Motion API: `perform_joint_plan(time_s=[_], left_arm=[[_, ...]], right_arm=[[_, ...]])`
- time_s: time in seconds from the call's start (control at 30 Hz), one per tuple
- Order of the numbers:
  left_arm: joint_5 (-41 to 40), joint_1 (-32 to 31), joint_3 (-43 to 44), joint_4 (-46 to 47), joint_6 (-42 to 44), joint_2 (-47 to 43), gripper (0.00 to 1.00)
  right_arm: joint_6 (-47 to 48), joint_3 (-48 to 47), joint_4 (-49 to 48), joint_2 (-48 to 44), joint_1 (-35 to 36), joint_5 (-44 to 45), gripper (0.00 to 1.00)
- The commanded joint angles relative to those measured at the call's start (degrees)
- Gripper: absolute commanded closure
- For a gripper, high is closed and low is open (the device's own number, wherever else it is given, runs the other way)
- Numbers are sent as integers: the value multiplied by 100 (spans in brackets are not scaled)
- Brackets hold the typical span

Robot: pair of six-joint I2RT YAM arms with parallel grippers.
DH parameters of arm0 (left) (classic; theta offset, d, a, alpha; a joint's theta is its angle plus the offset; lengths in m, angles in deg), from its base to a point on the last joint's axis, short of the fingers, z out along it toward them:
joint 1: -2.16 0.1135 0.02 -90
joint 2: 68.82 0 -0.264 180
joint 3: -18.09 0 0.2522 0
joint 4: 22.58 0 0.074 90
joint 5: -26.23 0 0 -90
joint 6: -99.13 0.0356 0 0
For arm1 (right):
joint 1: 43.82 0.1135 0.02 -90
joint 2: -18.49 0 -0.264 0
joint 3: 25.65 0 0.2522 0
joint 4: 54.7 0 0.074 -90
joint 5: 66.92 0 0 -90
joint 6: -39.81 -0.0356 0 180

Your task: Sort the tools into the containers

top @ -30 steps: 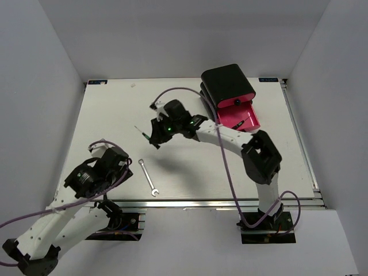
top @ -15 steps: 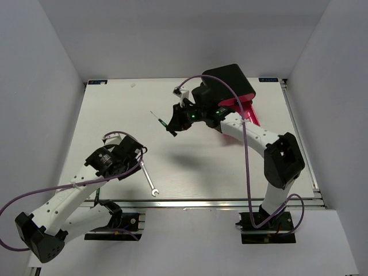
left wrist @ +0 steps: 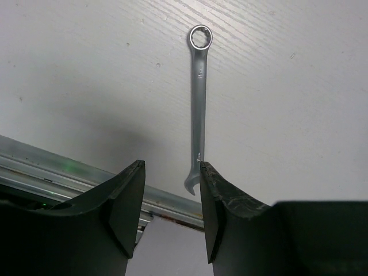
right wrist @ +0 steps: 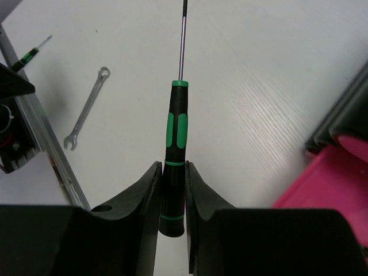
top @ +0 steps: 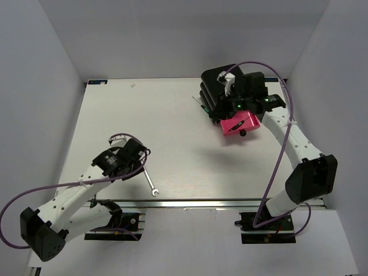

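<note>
Right claw (right wrist: 172,172) pinching screwdriver (right wrist: 176,138) by its handle, shaft pointing out, beside drawers (top: 227,85), one open, left claw (left wrist: 171,168) half open, low over wrench (left wrist: 198,98) flat on table (top: 172,115) near front edge

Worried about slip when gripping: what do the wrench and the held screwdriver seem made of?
The wrench is probably bare steel: bright silvery sheen, smooth polished faces. The screwdriver handle looks like matte black plastic with green, possibly rubbery, inserts; its thin shaft looks like dark metal.
</note>
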Motion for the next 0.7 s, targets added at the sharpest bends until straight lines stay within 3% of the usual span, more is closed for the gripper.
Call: perform_joint_plan(time_s=[0.0,0.2,0.37,0.67], left_arm=[[-167,-15,-171,91,22,-526,47],[-326,-15,-277,-208,-171,-1116,46],[-203,-15,-163,90,74,-581,45],[-168,-6,172,188,58,-237,45]], right_arm=[[695,-23,796,-354,-244,53,100],[1003,-226,1140,-407,-789,826,100],[2167,-155,1078,-258,-1045,1572,100],[3971,20,1324,130,-1361,1513,100]])
